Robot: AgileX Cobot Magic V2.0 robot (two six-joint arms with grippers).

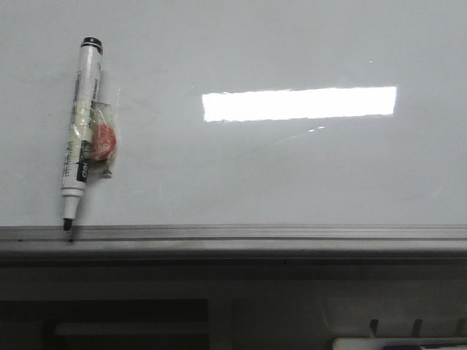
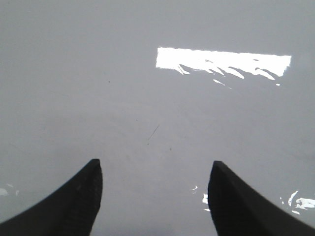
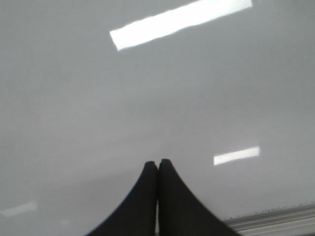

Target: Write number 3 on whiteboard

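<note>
Far left, at nine o'clock on the whiteboard (image 1: 241,175): a marker (image 1: 81,124), uncapped, black tip down at six o'clock and touching the grey rail (image 1: 233,235), black end up near twelve. Tucked against its right side, touching: a small clear wrapper with something red (image 1: 103,143) inside. Further right, toward one o'clock: a bright rectangular light reflection (image 1: 299,103). No drawn 3 visible anywhere on the board in the front view. No arms visible there either. From the left wrist: left gripper (image 2: 154,177) spread wide over bare board, nothing between the fingers, one short thin dark scratch (image 2: 153,132) ahead. From the right wrist: right gripper (image 3: 157,163) pressed together, fingertips touching, empty, rail (image 3: 275,219) close by.
</note>
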